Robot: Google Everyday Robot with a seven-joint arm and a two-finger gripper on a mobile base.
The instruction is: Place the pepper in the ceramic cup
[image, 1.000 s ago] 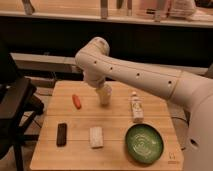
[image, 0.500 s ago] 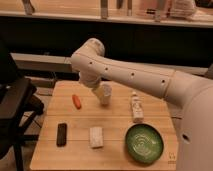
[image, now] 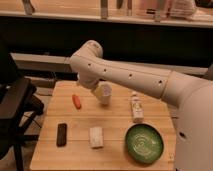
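Observation:
The pepper point(image: 76, 101), small and orange-red, lies on the wooden table point(image: 115, 125) left of centre. Just to its right is the ceramic cup point(image: 103, 93), white and standing upright. My white arm arches in from the right and bends down over the table's back half. Its gripper point(image: 93, 85) hangs at the cup's upper left rim, above and to the right of the pepper, largely hidden by the wrist. I cannot tell whether it touches the cup.
A black oblong object point(image: 61, 134) and a white block point(image: 96, 136) lie near the front edge. A wide green bowl point(image: 144, 143) sits at front right, with a slim pale bottle point(image: 136, 107) behind it. A black chair point(image: 12, 107) stands left of the table.
The arm's elbow has shifted slightly to the left and the wrist has come down a little by the cup. The pepper and the cup have stayed put.

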